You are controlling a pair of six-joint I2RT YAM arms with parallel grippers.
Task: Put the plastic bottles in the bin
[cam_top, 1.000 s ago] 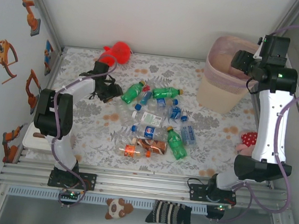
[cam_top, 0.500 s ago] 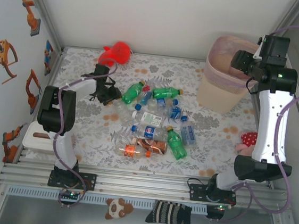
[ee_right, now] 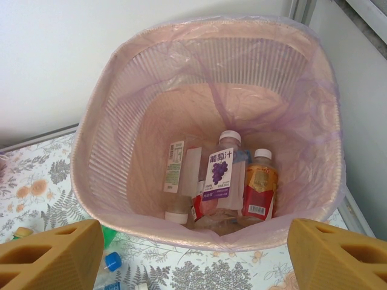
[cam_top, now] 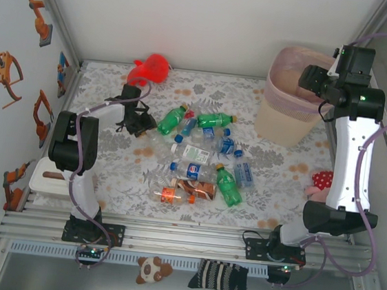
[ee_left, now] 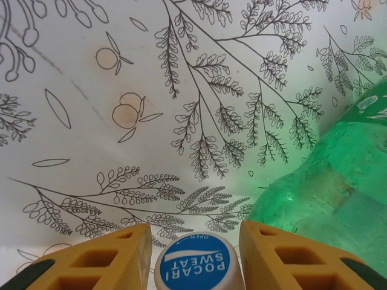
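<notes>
Left gripper (ee_left: 195, 234) set around a bottle cap; right gripper (ee_right: 193, 241) spread wide and empty above the bin (ee_right: 103, 151).
Its fingers (ee_left: 97, 260) flank a blue Pocari Sweat cap (ee_left: 199, 266), with a green bottle (ee_left: 326, 193) just beside. Can't tell if the pads have bitten yet. Remaining plastic bottles (cam_top: 202, 156) lie in a loose heap mid-bench (cam_top: 128, 173); several are in the bin. Likely empty PET: light, smooth, prone to roll, and the thin walls will crush. Cap and neck are the stiff part, so grab there or across the label waist.

Inside the pink-lined bin (ee_right: 151, 78) lie a purple-labelled bottle (ee_right: 221, 170), a red-labelled bottle (ee_right: 260, 192) and a clear bottle (ee_right: 177, 175); the yellow fingers (ee_right: 51, 257) stand wide apart.
</notes>
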